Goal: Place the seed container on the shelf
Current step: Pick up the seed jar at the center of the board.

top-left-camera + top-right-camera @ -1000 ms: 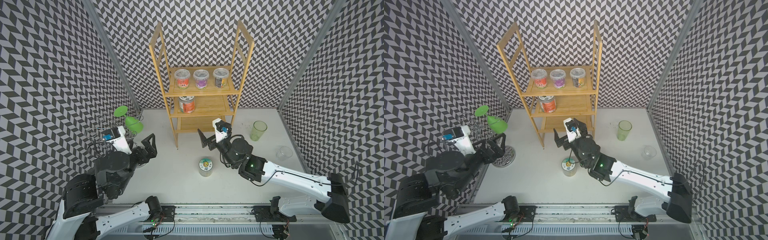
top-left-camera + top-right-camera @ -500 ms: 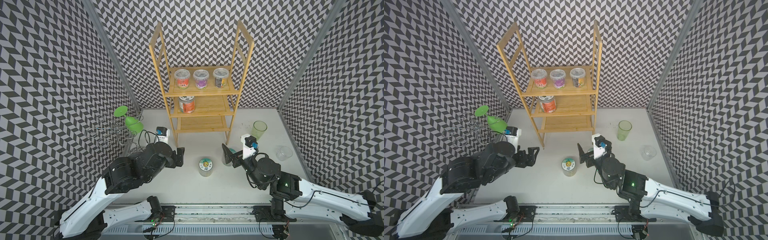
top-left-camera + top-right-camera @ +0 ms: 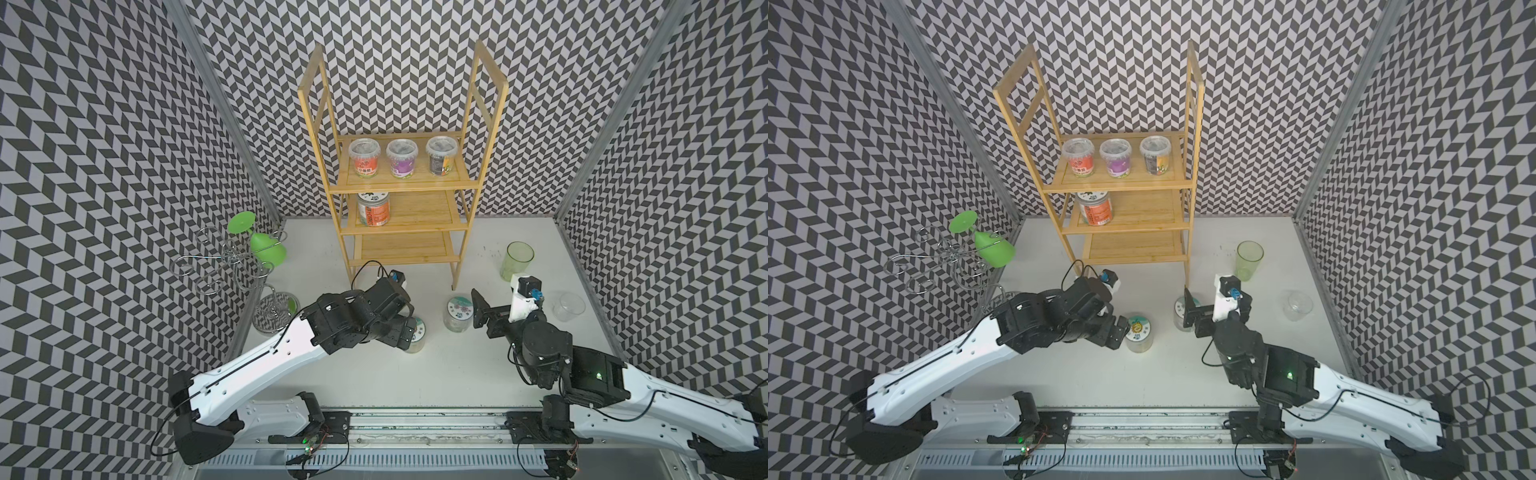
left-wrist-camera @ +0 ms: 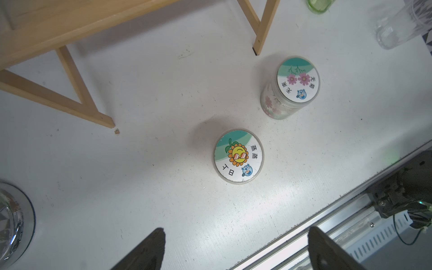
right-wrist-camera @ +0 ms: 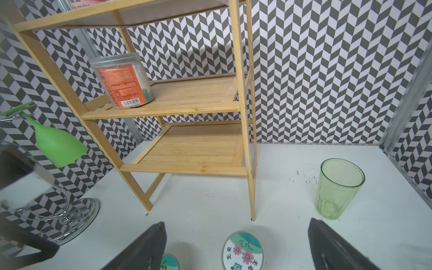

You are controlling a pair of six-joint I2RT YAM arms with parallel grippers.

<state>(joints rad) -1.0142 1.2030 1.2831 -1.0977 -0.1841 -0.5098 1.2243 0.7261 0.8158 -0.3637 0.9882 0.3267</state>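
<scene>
**Shelf** [image 3: 419, 210]: bamboo, three boards, seen at upper centre in both top views, at the back of the white table [image 3: 436, 386].
- Top board: three lidded tubs [image 3: 401, 157] are lined up in a row.
- Middle board: an orange-label jar [image 3: 374, 210] is kept at its left end.

**Seed container, sunflower lid** [image 4: 238, 155]: stood upright on the table at centre frame, in front of the shelf. It is partly covered by the left arm in a top view [image 3: 417, 332].

**Seed container, pink-flower lid** [image 4: 298, 80]: stood upright to its right, apart from it, just in front of the shelf's front right leg. It is partly masked by a finger of the right tool in a top view [image 3: 1180, 313].

**Left tool** [image 4: 235, 236]: fingers are spread apart and nothing is held. The sunflower lid is seen ahead of them.

**Right tool** [image 5: 237, 224]: fingers are spread apart and nothing is held. The pink-flower lid is seen between them, untouched.

**Other items**
- A green cup [image 3: 518, 259] is found right of the shelf.
- A clear cup [image 3: 568, 306] is found near the right wall.
- A wire glass stand [image 3: 232, 266] carrying a green goblet [image 3: 268, 249] is found at left.
</scene>
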